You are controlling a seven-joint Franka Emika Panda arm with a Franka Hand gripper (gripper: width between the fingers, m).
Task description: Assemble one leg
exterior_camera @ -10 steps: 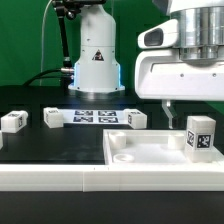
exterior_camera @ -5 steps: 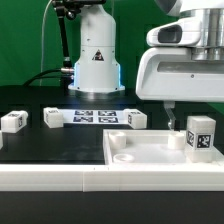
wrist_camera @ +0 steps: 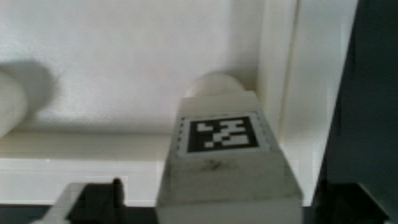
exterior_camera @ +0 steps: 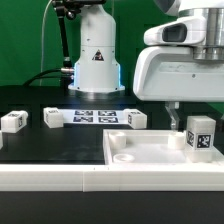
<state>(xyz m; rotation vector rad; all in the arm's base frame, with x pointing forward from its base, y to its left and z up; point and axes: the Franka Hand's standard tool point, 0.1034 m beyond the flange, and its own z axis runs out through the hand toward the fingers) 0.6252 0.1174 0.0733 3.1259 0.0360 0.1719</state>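
Note:
A leg (exterior_camera: pixel 200 136), a small white block with a black-and-white tag, stands upright on the big white panel (exterior_camera: pixel 150 150) near the exterior view's right edge. My gripper (exterior_camera: pixel 190 116) hangs just over it. One finger (exterior_camera: pixel 172 114) shows beside the leg; the other is hidden. In the wrist view the leg (wrist_camera: pixel 222 150) fills the space between my gripper's (wrist_camera: pixel 222 205) two dark fingers (wrist_camera: pixel 98 200), with a small gap on each side. The jaws are open and straddle the leg without touching it.
Three more tagged legs (exterior_camera: pixel 12 121) (exterior_camera: pixel 52 118) (exterior_camera: pixel 136 119) lie on the black table behind the panel. The marker board (exterior_camera: pixel 95 116) lies between them. The robot base (exterior_camera: pixel 95 55) stands at the back. A round corner socket (exterior_camera: pixel 122 157) sits on the panel.
My gripper has stayed over the leg. The leg and the other parts have not moved.

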